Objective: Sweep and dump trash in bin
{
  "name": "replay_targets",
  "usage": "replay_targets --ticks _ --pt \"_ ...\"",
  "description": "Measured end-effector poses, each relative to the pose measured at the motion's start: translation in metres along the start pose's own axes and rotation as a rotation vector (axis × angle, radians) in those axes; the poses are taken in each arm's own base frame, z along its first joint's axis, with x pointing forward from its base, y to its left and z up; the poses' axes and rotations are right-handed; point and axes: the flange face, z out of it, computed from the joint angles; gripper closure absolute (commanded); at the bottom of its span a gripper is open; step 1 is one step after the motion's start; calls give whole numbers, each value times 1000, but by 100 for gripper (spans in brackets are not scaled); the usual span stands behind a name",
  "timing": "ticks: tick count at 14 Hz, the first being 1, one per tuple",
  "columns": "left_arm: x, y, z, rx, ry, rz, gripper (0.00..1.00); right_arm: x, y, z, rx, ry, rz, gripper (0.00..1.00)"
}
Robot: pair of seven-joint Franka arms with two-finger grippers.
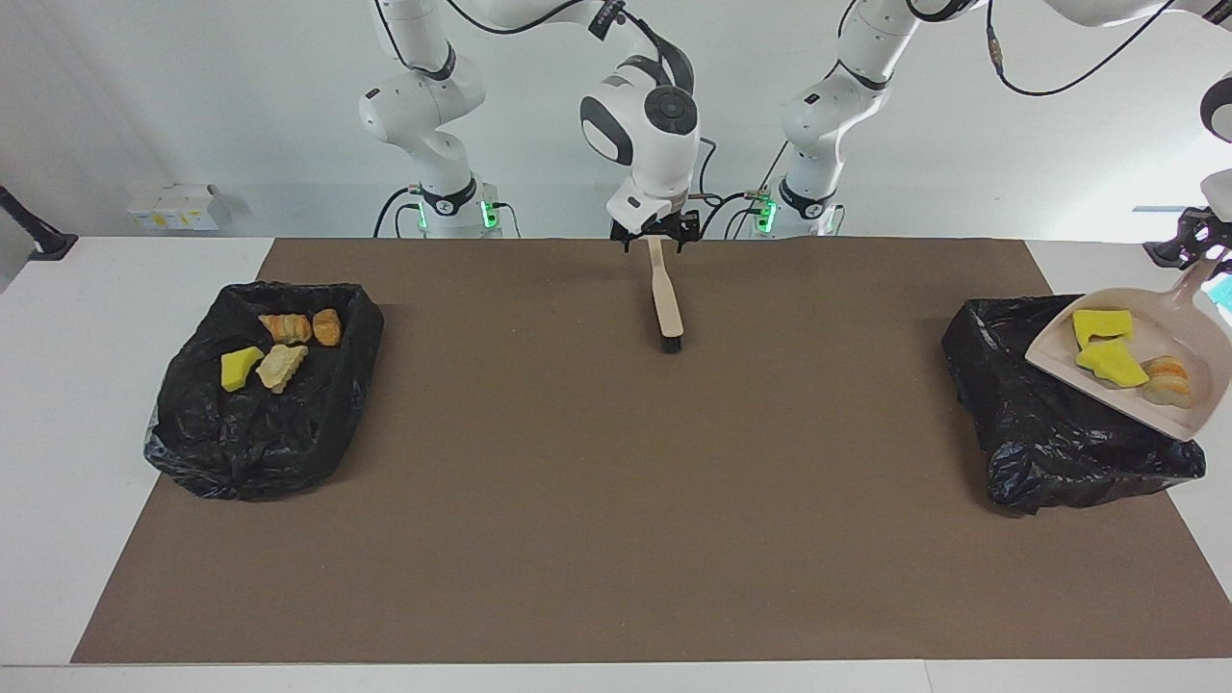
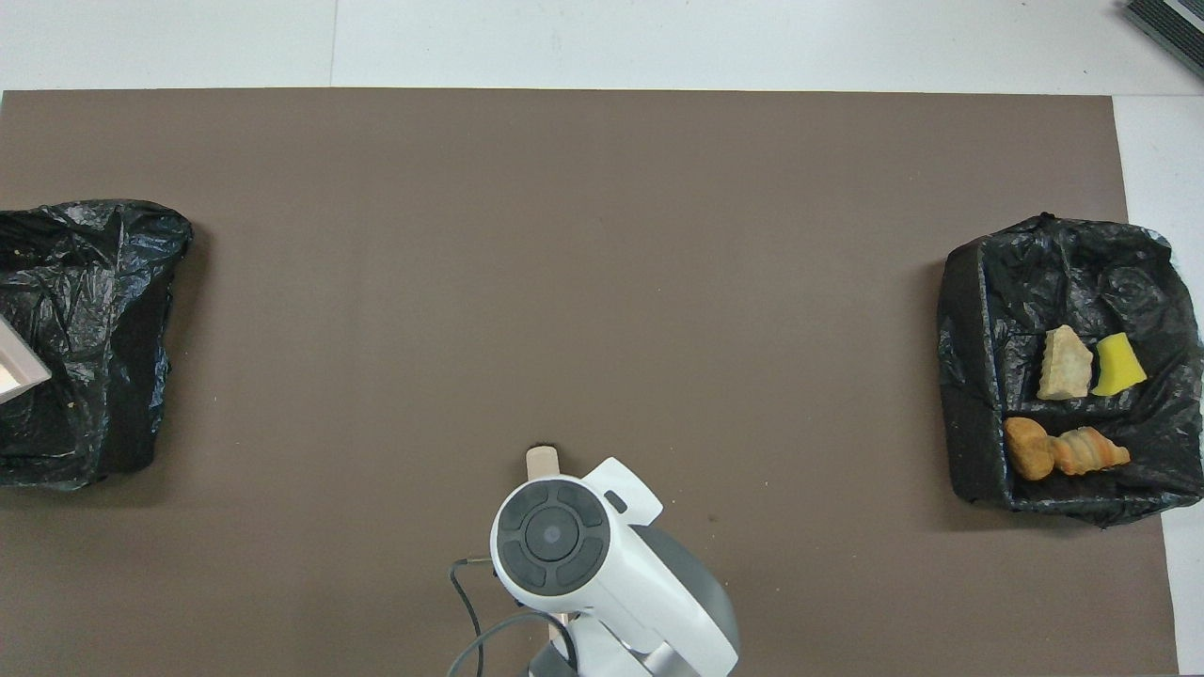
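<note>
Over the black bag-lined bin (image 1: 1049,423) at the left arm's end of the table, three pieces of trash ride in a tilted beige plastic dustpan (image 1: 1198,332). They are two bright yellow spongy chunks (image 1: 1100,324) and a tan-orange striped bread-like lump (image 1: 1167,380). The chunks lie flat, their long sides running roughly along the table's length. The left gripper (image 1: 1193,245) is clamped on the pan's handle. The pan's open mouth points away from the robots and partly toward the right arm's end.

Four more pieces rest in the other black-lined bin (image 1: 260,423): one yellow, one pale tan, two orange-brown.

The right gripper (image 1: 656,236) has its fingers spread on either side of the handle tip of a beige brush (image 1: 666,298). The brush lies on the brown mat (image 1: 577,481), bristles pointing away from the robots.
</note>
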Motion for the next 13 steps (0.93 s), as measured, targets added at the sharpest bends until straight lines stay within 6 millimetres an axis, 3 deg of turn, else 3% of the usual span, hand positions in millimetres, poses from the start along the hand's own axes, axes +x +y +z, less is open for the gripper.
replay_targets --ticks 4,8,13 --pt "40 0 -23 77 -173 141 100 41 54 -81 -19 8 -89 0" --pt "72 2 -44 148 -325 276 100 73 111 -138 -30 56 -166 0" --pt "96 4 -63 217 -469 365 100 110 226 -198 -45 107 -234 0"
